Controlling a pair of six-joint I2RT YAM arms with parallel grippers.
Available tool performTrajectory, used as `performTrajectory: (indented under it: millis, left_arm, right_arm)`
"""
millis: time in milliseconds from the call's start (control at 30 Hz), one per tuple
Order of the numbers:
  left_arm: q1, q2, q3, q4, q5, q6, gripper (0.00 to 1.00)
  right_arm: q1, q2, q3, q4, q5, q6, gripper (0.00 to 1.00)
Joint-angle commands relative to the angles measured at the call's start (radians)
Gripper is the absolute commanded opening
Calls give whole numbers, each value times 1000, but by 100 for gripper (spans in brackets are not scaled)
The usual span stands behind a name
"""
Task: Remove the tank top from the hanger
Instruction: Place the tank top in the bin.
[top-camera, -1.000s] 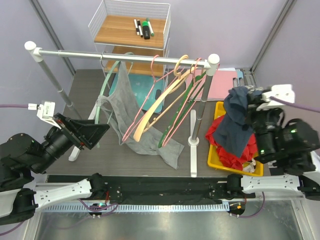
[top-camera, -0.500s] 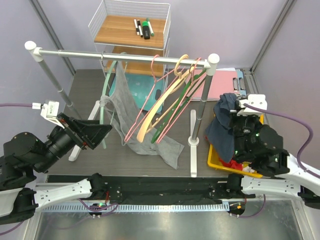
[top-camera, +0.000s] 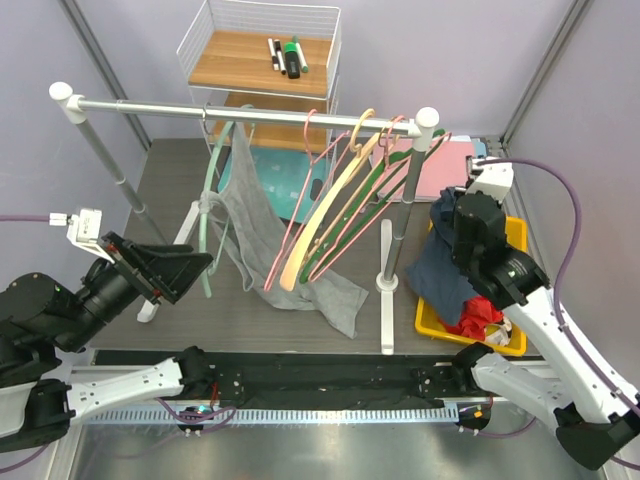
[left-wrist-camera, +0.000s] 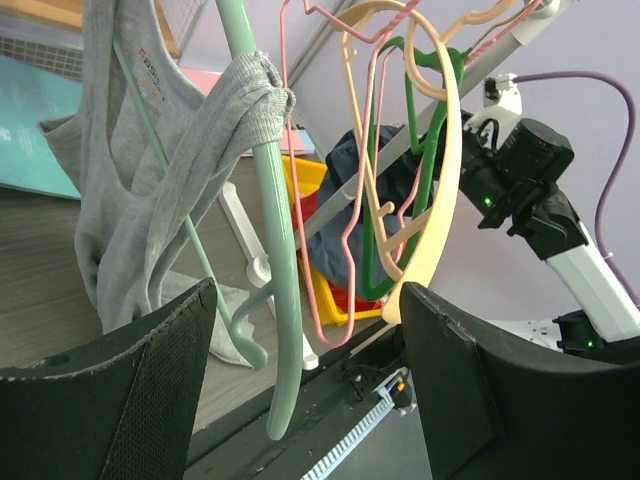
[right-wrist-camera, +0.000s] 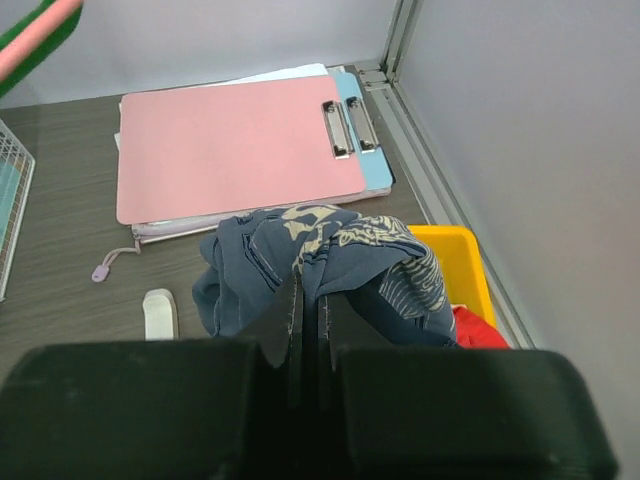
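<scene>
Tank top: the grey tank top (left-wrist-camera: 150, 160) is hung under the left half of the rail (top-camera: 250, 110), on the mint hanger (left-wrist-camera: 270, 200). One strap is bunched around that hanger's arm. The bottom end is dropped low, toward the near side of the rail.
Long way: the cloth is stretched downward from the rail, a bit slanted.
Left claw: the left gripper (top-camera: 195, 268) is held wide with nothing in it. It is pointed about level at the mint hanger's lower end from the near left. The mint hanger is seen right between its fingers, apart from them.
Right claw: the right gripper (right-wrist-camera: 305, 310) is pinched tight on a dark blue cloth (right-wrist-camera: 330, 260), past the right end of the rail, above the yellow bin (right-wrist-camera: 455, 260).
Nearer arm: the left one, it is judged.
In the way: empty hangers (top-camera: 320, 215), pink, cream and green, are hung under the right half of the rail, just beside the tank top. They could be snagged.
Other things: a pink clipboard (right-wrist-camera: 230, 140) is laid behind the rail's right end.
</scene>
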Motion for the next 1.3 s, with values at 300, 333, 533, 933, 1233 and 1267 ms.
performTrajectory:
  millis: [300, 333, 533, 933, 1233, 1267]
  left_arm:
    - [2, 7, -3, 13, 0, 12, 74]
    - [2, 4, -6, 16, 0, 12, 74]
    - [2, 1, -18, 18, -1, 10, 74]
    - [2, -28, 7, -7, 20, 5, 75]
    - [2, -41, 45, -28, 26, 28, 75]
    - [2, -42, 45, -28, 26, 33, 75]
  right_arm:
    - [-13, -238, 134, -306, 309, 253, 1]
    - [-13, -251, 125, -368, 320, 303, 1]
    - [-12, -237, 61, -538, 360, 478, 1]
    - [-70, 33, -277, -492, 159, 1013, 1]
    - [-107, -80, -343, -504, 186, 1039, 38]
    - [-107, -94, -322, -533, 186, 1026, 60]
